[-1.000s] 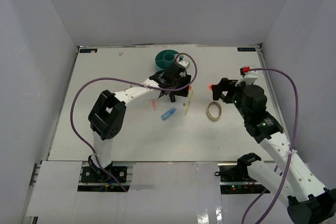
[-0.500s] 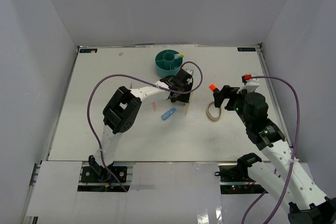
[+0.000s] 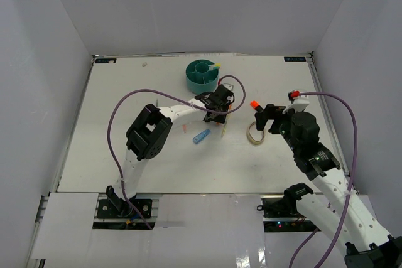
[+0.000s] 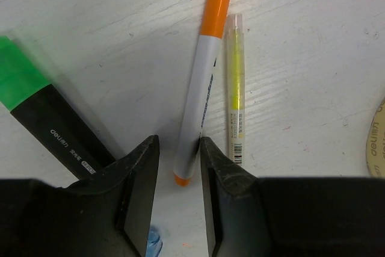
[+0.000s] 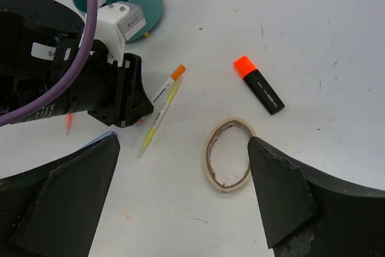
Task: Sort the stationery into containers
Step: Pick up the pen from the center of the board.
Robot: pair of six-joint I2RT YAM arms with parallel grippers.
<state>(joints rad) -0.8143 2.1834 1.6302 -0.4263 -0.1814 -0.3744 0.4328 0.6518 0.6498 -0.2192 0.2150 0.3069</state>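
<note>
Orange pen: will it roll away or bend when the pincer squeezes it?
Probably no bending: the orange pen looks straight and stiff. Its round barrel could roll, though the yellow pen alongside may block it. Smooth plastic might slip in the left pincer.

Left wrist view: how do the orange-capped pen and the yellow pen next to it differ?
The orange-capped pen has a white barrel; the yellow pen is clear with a yellow core. The orange-capped pen is thicker but shorter than the yellow pen. Its near end sits between the open jaws of the left gripper; the yellow pen lies outside them. Both lie flat, side by side.
</note>
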